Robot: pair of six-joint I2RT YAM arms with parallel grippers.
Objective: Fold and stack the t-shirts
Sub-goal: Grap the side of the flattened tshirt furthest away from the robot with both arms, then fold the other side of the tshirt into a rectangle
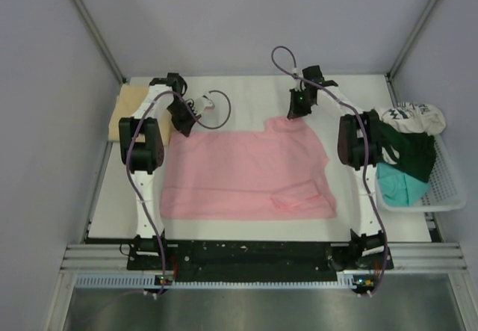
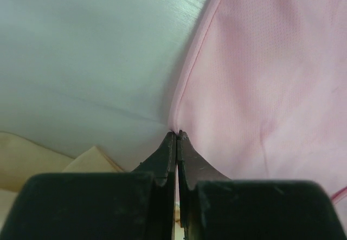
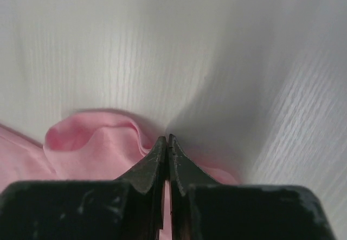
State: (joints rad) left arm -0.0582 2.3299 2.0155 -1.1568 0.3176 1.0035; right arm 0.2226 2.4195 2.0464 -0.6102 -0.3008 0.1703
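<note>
A light pink t-shirt [image 1: 246,174] lies spread flat across the middle of the table. My left gripper [image 1: 183,131] is at its far left corner, jaws shut on the hem [image 2: 177,134], with pink cloth [image 2: 260,77] spreading away to the right. At the shirt's far right corner, my right gripper [image 1: 293,114] is shut on a bunched fold of pink cloth [image 3: 92,148], its fingertips [image 3: 166,138] down on the white table. A tan-beige t-shirt [image 1: 123,110] lies folded at the table's far left edge and shows in the left wrist view [image 2: 32,159].
A white basket [image 1: 448,189] at the right edge holds a white printed t-shirt [image 1: 411,114], a dark green one [image 1: 407,152] and a teal one [image 1: 399,185]. A cable loops over the table [image 1: 216,110] behind the pink shirt. Grey walls stand on three sides.
</note>
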